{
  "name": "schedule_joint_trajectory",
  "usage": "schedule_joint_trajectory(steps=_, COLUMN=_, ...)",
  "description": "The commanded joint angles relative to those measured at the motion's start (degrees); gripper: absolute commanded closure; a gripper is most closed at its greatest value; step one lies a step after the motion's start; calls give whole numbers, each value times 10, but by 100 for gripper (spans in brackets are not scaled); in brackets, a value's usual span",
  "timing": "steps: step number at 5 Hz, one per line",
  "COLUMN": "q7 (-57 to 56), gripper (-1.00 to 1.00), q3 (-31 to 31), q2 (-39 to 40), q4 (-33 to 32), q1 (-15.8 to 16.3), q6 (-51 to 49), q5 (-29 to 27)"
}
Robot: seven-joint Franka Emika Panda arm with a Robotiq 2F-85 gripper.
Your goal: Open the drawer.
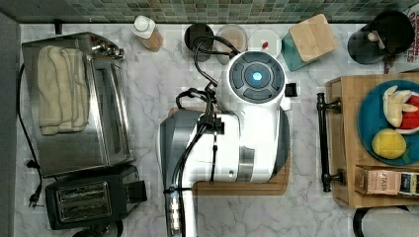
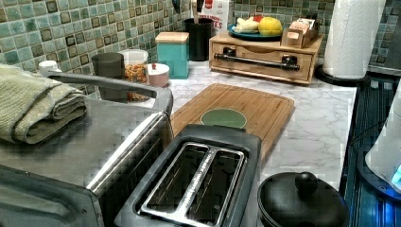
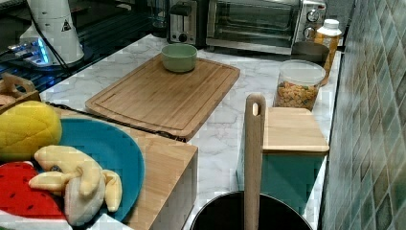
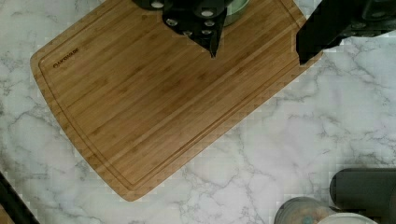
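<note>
The drawer (image 2: 263, 53) is the light wood front of a box unit at the back of the counter in the left view, with a long black bar handle (image 2: 256, 60) on two posts. It looks closed, flush with the box. In the top view the handle (image 1: 323, 143) runs along the box's left face, to the right of my white arm (image 1: 237, 128). The wrist view shows my gripper (image 4: 259, 50) open, its black fingertips (image 4: 212, 45) wide apart above the cutting board's edge, holding nothing and well away from the handle.
A large wooden cutting board (image 3: 163, 93) with a green bowl (image 3: 179, 57) lies mid-counter. A toaster oven (image 1: 74, 103) and toaster (image 1: 91, 197) stand at the top view's left. Jars and a teal canister (image 1: 309, 42) line the tiled wall. A blue plate (image 1: 383, 121) of toy fruit tops the box.
</note>
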State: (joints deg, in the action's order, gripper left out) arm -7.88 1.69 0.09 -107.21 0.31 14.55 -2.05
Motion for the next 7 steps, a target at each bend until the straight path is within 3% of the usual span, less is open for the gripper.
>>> schedule_joint_trajectory(steps=1, q7=0, gripper=-100, q3=1, q2=0, q4=-6, q1=-1, q6=0, q5=-4)
schedule_joint_trajectory(steps=2, q7=-30, gripper=-100, q3=9, q2=-16, q4=-40, q1=-8, q6=21, q5=-19)
schedule_joint_trajectory(steps=4, q7=-237, gripper=-100, q3=25, q2=-70, q4=-123, q1=-27, q6=69, q5=41)
schedule_joint_trajectory(steps=5, q7=-347, gripper=-100, q3=50, q2=-75, q4=-147, q1=-38, q6=94, q5=51)
schedule_joint_trajectory(steps=7, q7=-455, gripper=-100, q3=93, q2=-48, q4=-156, q1=-61, q6=133, q5=93)
